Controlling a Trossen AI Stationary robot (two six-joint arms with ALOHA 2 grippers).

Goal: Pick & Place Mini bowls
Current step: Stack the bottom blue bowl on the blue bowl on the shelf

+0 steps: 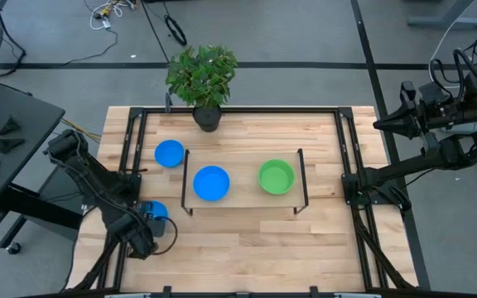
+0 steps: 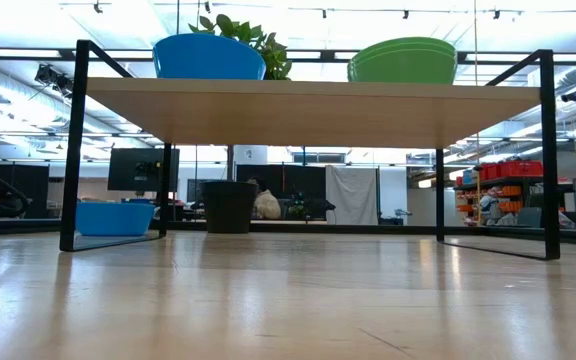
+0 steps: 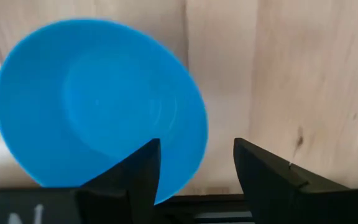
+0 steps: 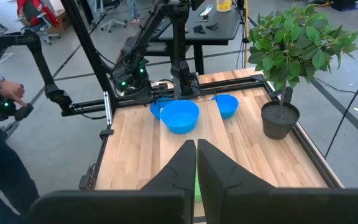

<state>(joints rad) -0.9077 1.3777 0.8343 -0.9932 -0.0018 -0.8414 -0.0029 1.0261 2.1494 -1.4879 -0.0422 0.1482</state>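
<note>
A blue mini bowl (image 1: 151, 212) sits near the table's left edge, and my left gripper (image 1: 152, 222) hangs over it from above, open. In the left wrist view one finger (image 3: 143, 167) stands over the bowl's (image 3: 92, 106) inside and the other (image 3: 260, 167) outside its rim. A second blue bowl (image 1: 169, 153) rests on the table farther back. A third blue bowl (image 1: 211, 183) and a green bowl (image 1: 276, 176) stand on a small raised shelf (image 2: 308, 100). My right gripper (image 4: 196, 146) is shut, raised beyond the table's right edge (image 1: 383, 124). My left gripper (image 3: 197, 146) straddles the near rim (image 3: 194, 149) of the blue bowl from above, pointing down, one finger inside the hollow and one outside. Whether either finger touches the rim I cannot tell.
A leafy plant in a dark pot (image 1: 206, 116) stands at the middle of the far edge. The shelf's black legs (image 2: 73, 150) rise around the table's middle. Black rails (image 1: 131, 141) run along the left and right sides. A person's hand (image 4: 5, 93) shows off the table.
</note>
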